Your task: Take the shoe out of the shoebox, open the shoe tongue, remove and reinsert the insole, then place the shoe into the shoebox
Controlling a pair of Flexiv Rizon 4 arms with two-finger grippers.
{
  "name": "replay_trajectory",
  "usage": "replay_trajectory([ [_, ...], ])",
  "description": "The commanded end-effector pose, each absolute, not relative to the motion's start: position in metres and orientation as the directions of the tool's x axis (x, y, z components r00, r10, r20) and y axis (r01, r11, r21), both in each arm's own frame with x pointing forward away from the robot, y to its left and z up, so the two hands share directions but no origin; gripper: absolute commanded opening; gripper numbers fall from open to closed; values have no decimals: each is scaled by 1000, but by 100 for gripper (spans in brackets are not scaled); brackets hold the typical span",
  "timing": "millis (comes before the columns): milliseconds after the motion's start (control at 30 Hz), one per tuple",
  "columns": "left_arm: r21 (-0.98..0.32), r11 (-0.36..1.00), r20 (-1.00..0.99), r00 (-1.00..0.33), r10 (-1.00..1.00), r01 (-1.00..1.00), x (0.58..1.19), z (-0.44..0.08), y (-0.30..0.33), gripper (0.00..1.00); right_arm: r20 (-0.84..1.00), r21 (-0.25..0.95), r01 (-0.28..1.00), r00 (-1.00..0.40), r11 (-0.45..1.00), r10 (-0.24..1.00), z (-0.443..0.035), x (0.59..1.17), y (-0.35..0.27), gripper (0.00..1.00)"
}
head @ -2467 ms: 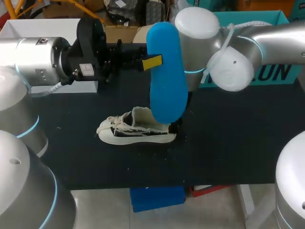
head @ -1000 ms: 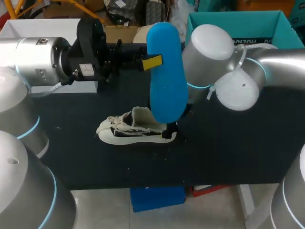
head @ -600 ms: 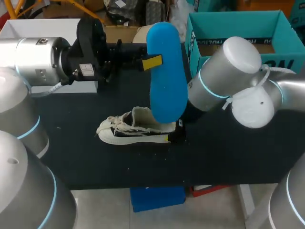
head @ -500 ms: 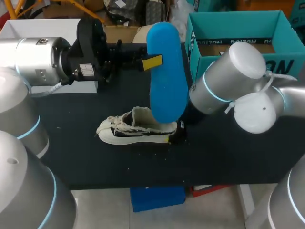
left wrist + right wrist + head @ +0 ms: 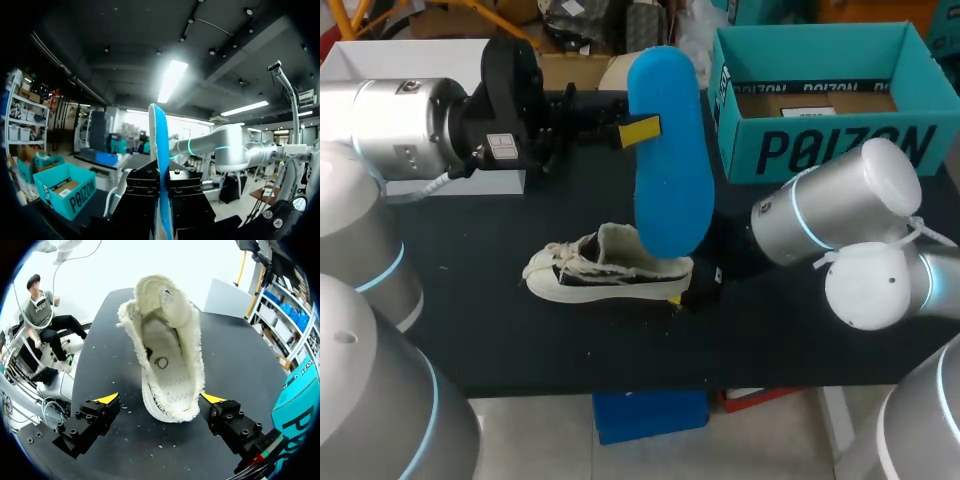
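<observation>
A white low sneaker (image 5: 605,270) stands upright on the black table (image 5: 500,330), toe to the left. In the right wrist view the sneaker (image 5: 167,345) shows its opening, with its heel between the spread yellow tips of my right gripper (image 5: 160,398), neither tip clearly touching it. From above, that gripper (image 5: 695,288) sits low at the heel. My left gripper (image 5: 638,130) holds the blue insole (image 5: 670,150) upright above the shoe; the insole (image 5: 161,165) stands edge-on, clamped in the left gripper (image 5: 162,187). The teal shoebox (image 5: 820,150) stands open at the back right.
A white box (image 5: 410,55) stands at the back left behind my left arm. The shoebox (image 5: 62,192) also shows in the left wrist view, and its corner (image 5: 300,405) lies beside my right gripper. Small crumbs dot the table around the shoe.
My right arm has swung from behind the insole to the right and forward, uncovering the shoebox, and its gripper has come down at the shoe's heel. The left arm and insole have kept still.
</observation>
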State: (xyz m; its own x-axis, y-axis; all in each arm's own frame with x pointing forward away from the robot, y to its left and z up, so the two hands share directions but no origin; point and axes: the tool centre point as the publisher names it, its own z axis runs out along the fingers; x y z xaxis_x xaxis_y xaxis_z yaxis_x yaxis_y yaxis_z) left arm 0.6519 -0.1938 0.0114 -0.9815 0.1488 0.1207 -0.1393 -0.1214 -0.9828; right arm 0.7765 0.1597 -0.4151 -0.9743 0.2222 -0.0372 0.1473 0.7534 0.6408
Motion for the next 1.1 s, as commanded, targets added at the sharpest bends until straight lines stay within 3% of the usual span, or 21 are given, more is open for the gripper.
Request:
replay_trajectory([
  [33, -983, -118, 122, -981, 147, -140, 651, 11, -194, 0, -26, 771, 125, -974, 625, 227, -429, 777, 159, 100],
  [1100, -983, -118, 122, -981, 147, -140, 651, 11, -194, 0, -6, 837, 116, -975, 535, 220, -424, 798, 166, 100],
])
